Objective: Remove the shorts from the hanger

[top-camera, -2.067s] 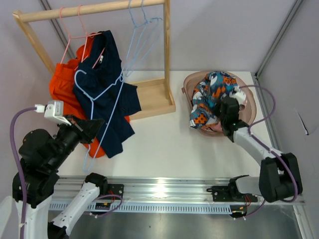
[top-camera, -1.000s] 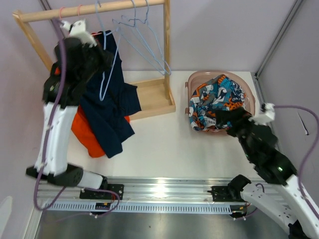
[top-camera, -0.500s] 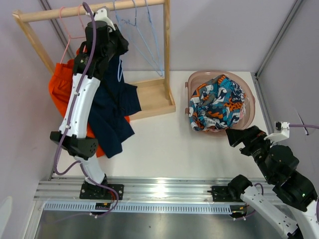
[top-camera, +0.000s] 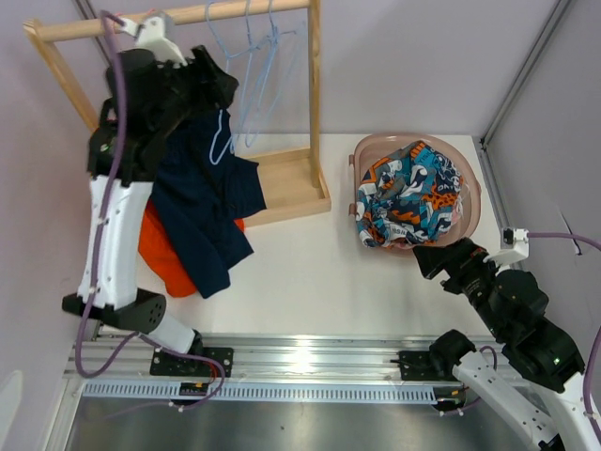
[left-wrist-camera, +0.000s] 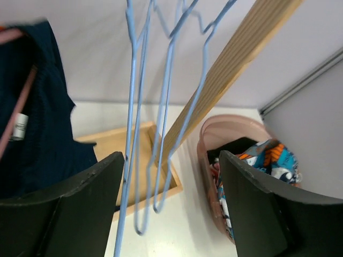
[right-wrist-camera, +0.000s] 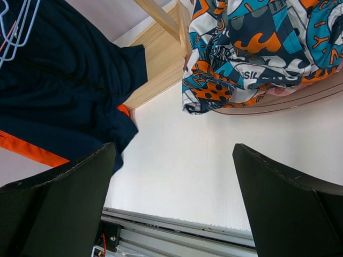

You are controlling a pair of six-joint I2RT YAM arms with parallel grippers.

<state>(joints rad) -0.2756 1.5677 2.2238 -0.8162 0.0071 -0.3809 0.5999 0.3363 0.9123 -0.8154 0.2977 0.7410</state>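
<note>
Navy shorts [top-camera: 202, 202] hang from the wooden rack [top-camera: 66, 30], draped down over orange shorts [top-camera: 160, 249]. In the left wrist view the navy shorts [left-wrist-camera: 40, 128] sit on a pink hanger [left-wrist-camera: 16, 115]. My left gripper [top-camera: 208, 77] is raised beside the navy waistband, open. Bare blue wire hangers [left-wrist-camera: 134, 107] dangle in front of its spread fingers [left-wrist-camera: 80, 203], nothing gripped. Teal-orange-white printed shorts [top-camera: 413, 188] lie in the pink basket [top-camera: 362, 150]. My right gripper [top-camera: 437, 258] hovers open just in front of the basket, empty.
The rack's wooden post [top-camera: 315, 85] and base tray [top-camera: 291, 183] stand between the hanging shorts and the basket. Blue hangers [top-camera: 254, 56] hang on the rail. A grey wall and metal rail [top-camera: 512, 94] close off the right side.
My left gripper has opened and let go of the blue hanger, which now swings on the rail. The left arm moved forward and up. The right arm moved back and up.
</note>
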